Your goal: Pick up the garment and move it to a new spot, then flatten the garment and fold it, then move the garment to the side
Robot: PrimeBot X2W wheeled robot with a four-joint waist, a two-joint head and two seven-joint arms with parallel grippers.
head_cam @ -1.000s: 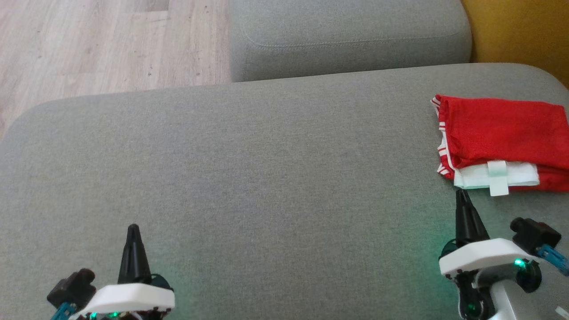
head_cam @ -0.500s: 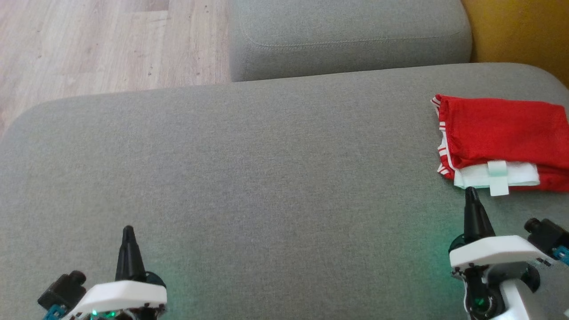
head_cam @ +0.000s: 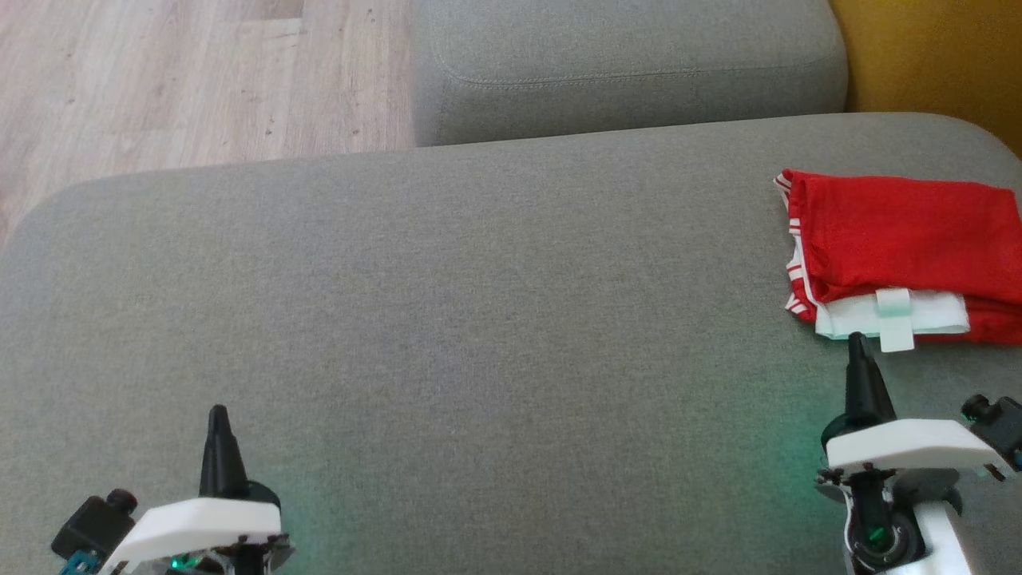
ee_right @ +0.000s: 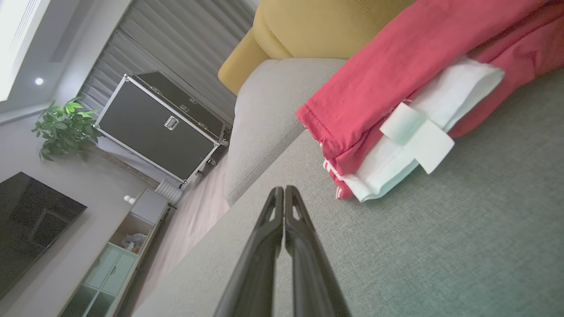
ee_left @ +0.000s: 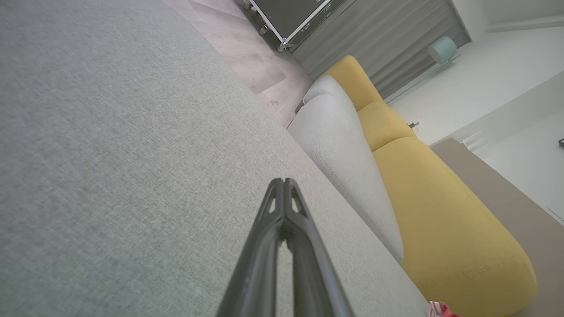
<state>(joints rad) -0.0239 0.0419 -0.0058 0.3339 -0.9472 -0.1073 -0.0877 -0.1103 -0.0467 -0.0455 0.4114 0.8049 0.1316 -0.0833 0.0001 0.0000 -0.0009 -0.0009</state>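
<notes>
– Okay, nearest first. Left pincer (head_cam: 217, 415)?
– Near left, low over the grey seat cushion (head_cam: 479, 319). Closed: its two dark fingers (ee_left: 264, 246) meet in one point with nothing between them. Bare fabric all round it.
– Right pincer (head_cam: 857, 343)?
– Near right. Also closed, also empty. From above, its tip lies at the near edge of the garment (head_cam: 902, 231). The right wrist view shows grey cushion between the tips and the cloth. Touching or not, cannot tell for certain.
– Garment's place?
– Right side of the same cushion, toward the far edge, and it runs off the head view's right border. Red, folded flat. There is red-and-white striped trim on its left edge. A white band with a pale tag (head_cam: 894, 319) lies along its near edge.
– Beyond that?
– Second grey cushion (head_cam: 623, 72) at far middle, yellow upholstery (head_cam: 934, 56) at far right, pale wood floor (head_cam: 160, 80) at far left. Farther off, in the right wrist view, a black case (ee_right: 163, 127) with metal edging and a leafy plant (ee_right: 66, 127).
</notes>
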